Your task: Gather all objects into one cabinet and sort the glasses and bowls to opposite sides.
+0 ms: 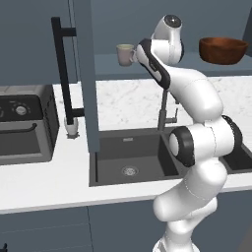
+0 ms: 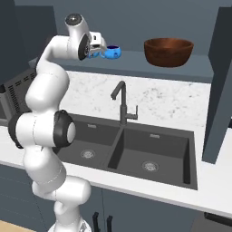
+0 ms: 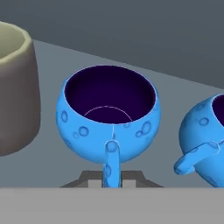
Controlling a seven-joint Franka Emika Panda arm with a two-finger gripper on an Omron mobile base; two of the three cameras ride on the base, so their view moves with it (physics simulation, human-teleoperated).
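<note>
Two round, dimpled blue cups (image 3: 108, 119) (image 3: 205, 140) with dark hollows sit mid-frame beside our matte beige mug (image 3: 15, 87) on the cabinet shelf (image 2: 136, 61); wooden bowl (image 2: 168, 51) upper right. Claw state: around the middle blue cup's handle.

Mug (image 3: 13, 87) grey-beige, paler inside. Two cups (image 3: 108, 114) (image 3: 205, 142) bright blue with ringed spots, dark purple inside. Bowl (image 2: 168, 51) upper right reddish-brown, wood-grain. Cabinet door (image 1: 87, 74) slate-blue, black handle (image 1: 63, 69). Bench (image 1: 128, 101) white.
</note>
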